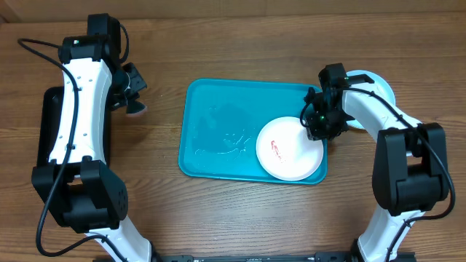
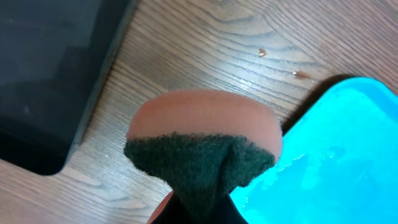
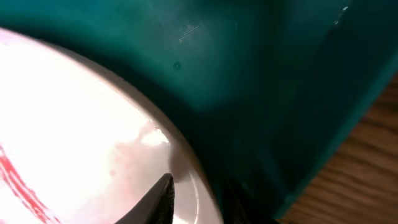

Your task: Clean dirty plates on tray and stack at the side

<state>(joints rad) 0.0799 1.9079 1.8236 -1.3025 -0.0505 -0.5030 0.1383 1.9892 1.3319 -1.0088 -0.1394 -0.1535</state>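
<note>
A white plate (image 1: 290,156) smeared with red lies in the near right corner of the turquoise tray (image 1: 211,109). The right gripper (image 1: 318,125) straddles the plate's far right rim; whether it grips is unclear. The left gripper (image 1: 132,100) pinches a sponge (image 2: 202,134) left of the tray

White links (image 1: 76,102), black joints (image 1: 87,196), apparently black cables (image 1: 33,44)

no legible text, labels, numbers anywhere
</note>
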